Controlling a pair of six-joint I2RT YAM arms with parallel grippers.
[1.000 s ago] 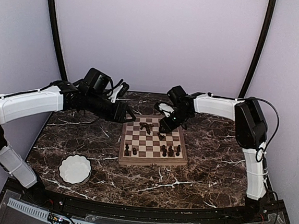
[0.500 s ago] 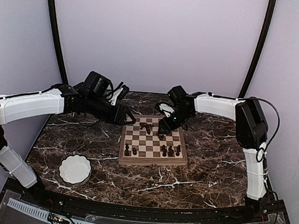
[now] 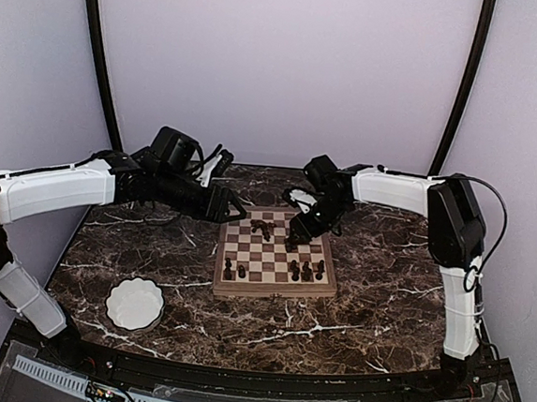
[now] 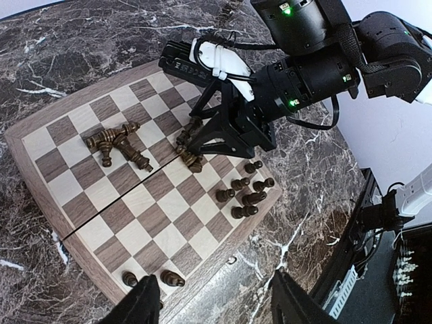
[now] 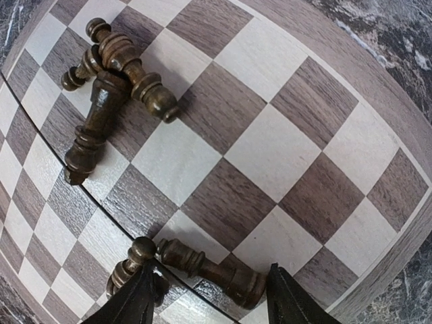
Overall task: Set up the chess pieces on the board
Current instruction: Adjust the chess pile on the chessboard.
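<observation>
The chess pieces (image 3: 262, 227) are all on the board (image 3: 275, 293), a wooden one with tan and dark checks and a light rim. It lies flat in the middle of the dark marbled table (image 3: 373, 295). Toward the board's far side a few dark pieces lie toppled and crossed over one another in a heap (image 5: 111, 81). Just beside that heap, to the right, two fallen pieces (image 5: 202, 266) lie close together on the squares. Nearer the right edge a tight cluster (image 4: 244, 196) of about five stands upright. Three pieces (image 3: 234, 271) stand together at the near left of the board.

My right tool (image 5: 212, 297) hangs low over the board with its fingers spread, straddling the two fallen pieces. Each fingertip is close to one of them, but I cannot tell whether either pad touches; both pieces rest on the wood.

My left tool (image 4: 219, 304) is released as well, its fingers wide apart with nothing between them. It is held above the table by the board's far left corner, with its camera looking across the squares at my right arm.

A white scalloped bowl (image 3: 134, 303) sits on the table to the near left, well apart from the board.
</observation>
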